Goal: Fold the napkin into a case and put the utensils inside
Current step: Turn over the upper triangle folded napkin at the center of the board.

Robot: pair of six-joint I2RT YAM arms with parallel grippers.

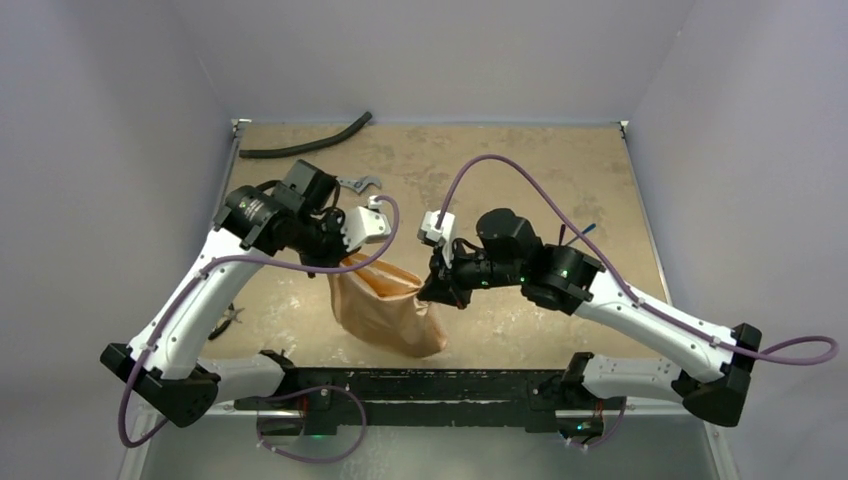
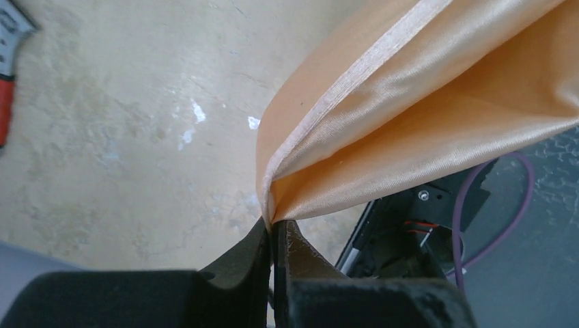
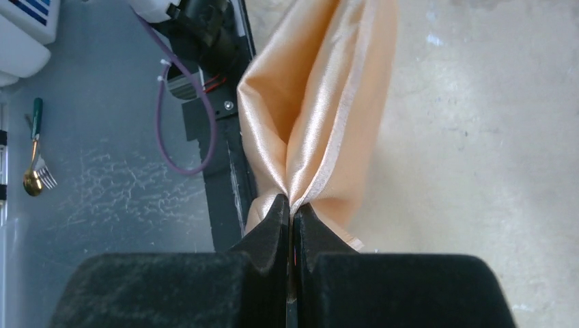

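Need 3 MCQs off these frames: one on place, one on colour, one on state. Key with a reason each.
1. Where does the black hose lie on the table?
A. far left corner
B. near right corner
C. between the arm bases

2. What colour is the napkin?
A. blue
B. peach-orange
C. white

3. How is the napkin held?
A. lying flat, untouched
B. by one pincer only
C. pinched by both the left pincer and the right pincer

Key:
1 A: the top view shows it along the far left edge.
2 B: every view shows peach-orange cloth.
3 C: each wrist view shows jaws shut on a hemmed edge.
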